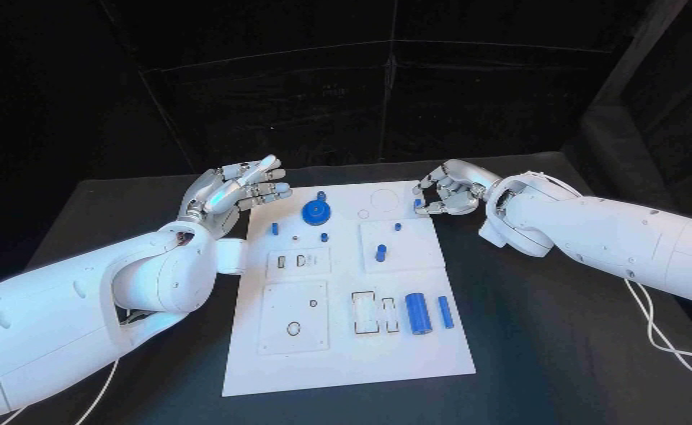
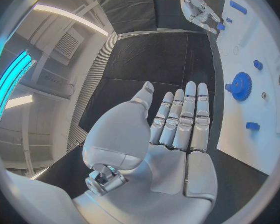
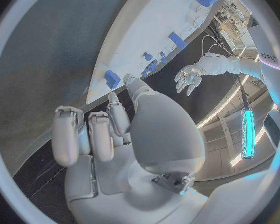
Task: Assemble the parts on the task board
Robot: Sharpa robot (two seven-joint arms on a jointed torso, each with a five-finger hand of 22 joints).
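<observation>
The white task board (image 1: 346, 345) lies in the middle of the black table. On it are a blue gear (image 1: 316, 211), a short blue peg (image 1: 381, 252), a thick blue cylinder (image 1: 417, 313) and a thin blue bar (image 1: 446, 312). My left hand (image 1: 238, 190) hovers over the board's far left corner, flat and open, with its fingers (image 2: 184, 114) straight; the gear (image 2: 241, 86) lies just beyond them. My right hand (image 1: 450, 190) is at the far right edge with its fingers (image 3: 84, 132) curled and nothing in them. A small blue piece (image 1: 420, 205) stands by its thumb (image 3: 132, 82).
The board carries empty slots and raised white plates (image 1: 296, 317) in its near half, plus small blue pieces (image 1: 274, 228) near the gear. Bare black table (image 1: 562, 345) lies on both sides of the board. A white cable (image 1: 656, 330) trails under the right arm.
</observation>
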